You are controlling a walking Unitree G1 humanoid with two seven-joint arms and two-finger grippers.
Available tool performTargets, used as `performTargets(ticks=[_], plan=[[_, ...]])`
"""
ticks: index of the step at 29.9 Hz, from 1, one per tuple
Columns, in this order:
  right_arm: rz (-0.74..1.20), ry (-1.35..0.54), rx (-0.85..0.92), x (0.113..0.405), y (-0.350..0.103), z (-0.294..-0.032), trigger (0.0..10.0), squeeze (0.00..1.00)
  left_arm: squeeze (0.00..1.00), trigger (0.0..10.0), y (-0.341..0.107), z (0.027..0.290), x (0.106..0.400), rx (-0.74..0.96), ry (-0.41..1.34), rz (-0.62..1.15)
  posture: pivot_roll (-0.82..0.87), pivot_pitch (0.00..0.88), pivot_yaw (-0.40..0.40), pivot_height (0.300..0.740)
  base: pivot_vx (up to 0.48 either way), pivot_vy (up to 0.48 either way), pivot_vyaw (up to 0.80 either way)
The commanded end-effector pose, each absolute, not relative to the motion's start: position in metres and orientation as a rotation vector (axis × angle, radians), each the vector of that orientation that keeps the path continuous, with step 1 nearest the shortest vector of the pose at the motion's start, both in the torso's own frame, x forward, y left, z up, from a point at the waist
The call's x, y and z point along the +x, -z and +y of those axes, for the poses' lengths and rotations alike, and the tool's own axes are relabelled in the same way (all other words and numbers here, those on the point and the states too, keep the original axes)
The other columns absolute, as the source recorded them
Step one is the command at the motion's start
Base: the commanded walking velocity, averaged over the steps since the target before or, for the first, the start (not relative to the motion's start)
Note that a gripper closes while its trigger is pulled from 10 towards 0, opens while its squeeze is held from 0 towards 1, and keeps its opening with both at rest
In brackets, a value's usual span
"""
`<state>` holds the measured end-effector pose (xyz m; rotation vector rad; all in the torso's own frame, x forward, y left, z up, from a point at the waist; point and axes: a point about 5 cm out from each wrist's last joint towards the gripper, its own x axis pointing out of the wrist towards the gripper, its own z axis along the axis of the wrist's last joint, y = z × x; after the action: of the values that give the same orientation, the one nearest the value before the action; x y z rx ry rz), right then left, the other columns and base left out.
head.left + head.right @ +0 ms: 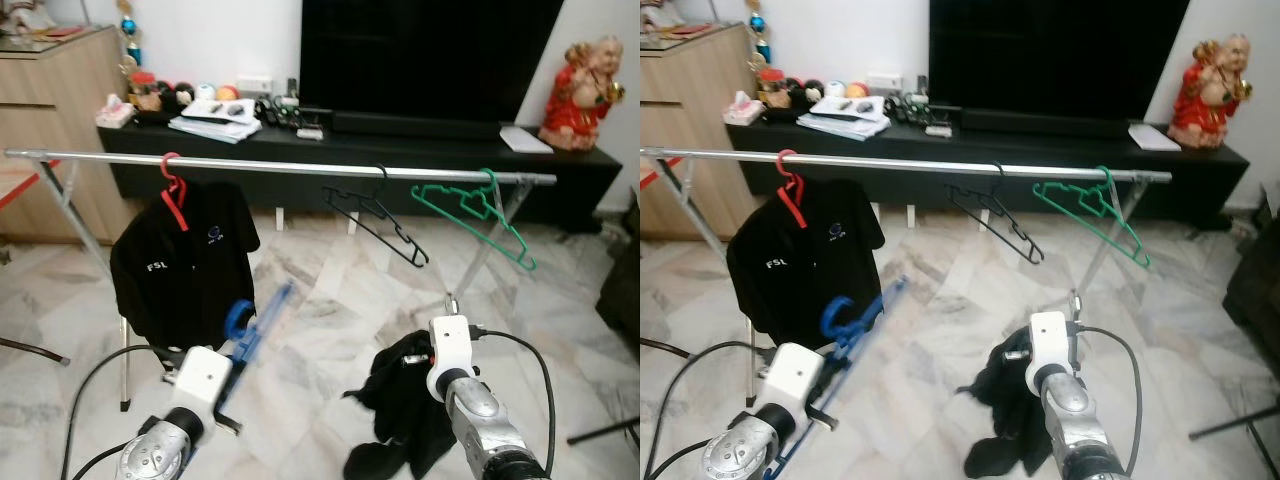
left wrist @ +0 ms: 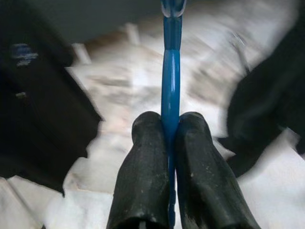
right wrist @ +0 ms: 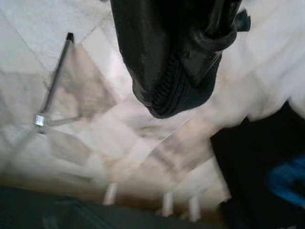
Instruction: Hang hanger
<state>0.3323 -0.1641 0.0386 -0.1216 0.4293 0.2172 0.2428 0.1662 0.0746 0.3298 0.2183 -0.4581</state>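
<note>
Blue hanger is up off the floor and pinched tight in the left claw, both black fingers pressed flat against its shaft, hook end pointing away toward the rail. Over on the other side, the right claw is closed on a dark garment, a bundle of black cloth hanging low over the marble floor. So we're in the carry stage, I'd say: hanger secured, not yet hung. Further out, the silver clothes rail runs across, already carrying a red hanger with a black polo shirt, then a black hanger and a green hanger. There's open rail between the red and the black; the next move looks like lifting the left arm high and forward, then dropping the blue hook over that stretch. Behind it all, the dark TV desk.
</note>
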Motion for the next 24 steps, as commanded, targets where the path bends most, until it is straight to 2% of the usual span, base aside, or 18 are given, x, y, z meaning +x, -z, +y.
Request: performTargets(ticks=[1, 5, 8, 12, 15, 19, 24], plan=[[0.438, -0.253, -0.188, 0.339, -0.047, -0.166, 10.0, 0.00, 0.00, 10.0, -0.084, 0.159, 0.245, 0.397, 0.558, 0.203, 0.16, 0.002, -0.089, 0.740, 0.000, 0.000, 0.00], [0.458, -0.302, -0.322, 0.346, -0.054, -0.168, 10.0, 0.00, 0.00, 10.0, -0.085, 0.158, 0.243, 0.483, 0.694, 0.264, 0.16, 0.001, -0.092, 0.740, 0.000, 0.000, 0.00], [0.455, -0.325, -0.345, 0.348, -0.057, -0.168, 10.0, 0.00, 0.00, 10.0, -0.084, 0.158, 0.241, 0.525, 0.749, 0.295, 0.16, 0.000, -0.094, 0.740, 0.000, 0.000, 0.00], [0.497, -0.371, -0.469, 0.349, -0.058, -0.170, 10.0, 0.00, 0.00, 10.0, -0.083, 0.164, 0.233, 0.622, 0.877, 0.406, 0.16, 0.000, -0.098, 0.740, 0.000, 0.000, 0.00], [0.503, -0.331, -0.468, 0.352, -0.062, -0.174, 10.0, 0.00, 0.00, 10.0, -0.086, 0.170, 0.228, 0.682, 0.942, 0.468, 0.16, 0.000, -0.104, 0.740, 0.000, 0.000, 0.00], [0.501, -0.313, -0.472, 0.356, -0.065, -0.173, 10.0, 0.00, 0.00, 10.0, -0.094, 0.167, 0.219, 0.674, 1.058, 0.544, 0.16, 0.000, -0.112, 0.740, 0.000, 0.000, 0.00], [0.482, -0.271, -0.416, 0.360, -0.069, -0.166, 10.0, 0.00, 0.00, 10.0, -0.101, 0.150, 0.222, 0.659, 1.125, 0.498, 0.16, 0.000, -0.115, 0.740, 0.000, 0.000, 0.00]])
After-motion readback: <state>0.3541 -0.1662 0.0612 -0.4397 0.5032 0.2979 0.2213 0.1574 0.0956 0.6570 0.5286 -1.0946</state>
